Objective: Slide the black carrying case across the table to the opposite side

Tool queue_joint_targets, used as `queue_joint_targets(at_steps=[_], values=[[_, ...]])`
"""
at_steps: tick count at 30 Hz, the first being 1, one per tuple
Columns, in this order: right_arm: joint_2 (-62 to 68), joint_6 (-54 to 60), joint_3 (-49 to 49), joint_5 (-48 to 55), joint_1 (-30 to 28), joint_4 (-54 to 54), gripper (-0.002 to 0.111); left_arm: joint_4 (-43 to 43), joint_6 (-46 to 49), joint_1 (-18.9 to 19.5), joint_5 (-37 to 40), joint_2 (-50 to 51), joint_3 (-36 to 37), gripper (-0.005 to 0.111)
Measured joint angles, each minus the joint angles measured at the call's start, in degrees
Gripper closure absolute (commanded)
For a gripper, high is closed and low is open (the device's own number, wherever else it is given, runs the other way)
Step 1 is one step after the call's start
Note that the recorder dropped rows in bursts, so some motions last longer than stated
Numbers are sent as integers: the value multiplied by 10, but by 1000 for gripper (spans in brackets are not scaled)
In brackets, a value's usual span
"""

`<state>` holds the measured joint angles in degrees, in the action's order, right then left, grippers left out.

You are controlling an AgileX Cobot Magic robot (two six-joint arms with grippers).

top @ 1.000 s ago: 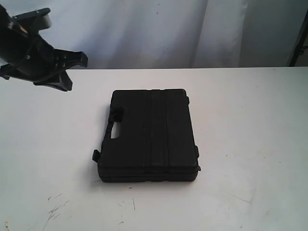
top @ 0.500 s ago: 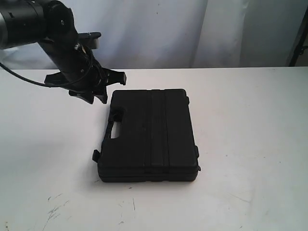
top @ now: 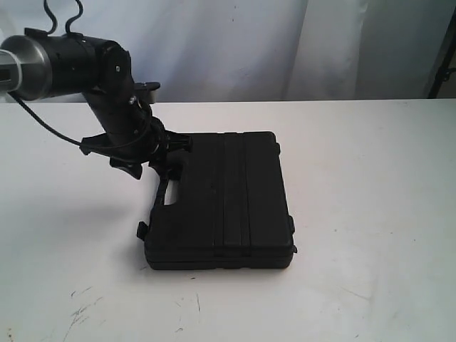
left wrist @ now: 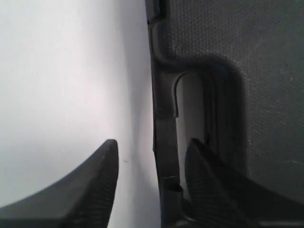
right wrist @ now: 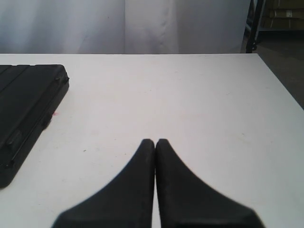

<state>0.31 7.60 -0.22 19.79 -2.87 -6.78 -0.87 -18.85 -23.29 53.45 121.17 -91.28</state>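
Note:
The black carrying case [top: 228,199] lies flat near the middle of the white table [top: 370,214], its handle side facing left. My left gripper [top: 153,160] stands open at the case's far left corner, pointing down at the handle. In the left wrist view the handle bar [left wrist: 166,137] runs between the spread fingers of the left gripper [left wrist: 152,145]: one finger [left wrist: 99,185] is over bare table [left wrist: 61,71], the other over the handle opening by the textured lid [left wrist: 266,71]. The right gripper [right wrist: 155,141] is shut and empty, low over the table [right wrist: 190,95], with the case [right wrist: 23,104] off to one side.
A white cloth backdrop [top: 285,43] hangs behind the table. A dark stand [top: 443,57] rises at the far right. Dark scratches [top: 82,306] mark the near left tabletop. In the right wrist view the table edge [right wrist: 280,80] drops to a dark floor.
The left arm has swung down and to the right from the table's far left to the case's handle. The case has not moved.

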Motion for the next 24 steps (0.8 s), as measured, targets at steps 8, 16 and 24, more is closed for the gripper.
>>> queue_joint_targets(at_steps=[8,16,24], values=[[0,0,0,0,0,0,108,-11,0,0,-16,24,0,63],[0,0,0,0,0,0,108,-22,0,0,-19,47,0,63],[0,0,0,0,0,0,108,-22,0,0,-21,54,0,90]])
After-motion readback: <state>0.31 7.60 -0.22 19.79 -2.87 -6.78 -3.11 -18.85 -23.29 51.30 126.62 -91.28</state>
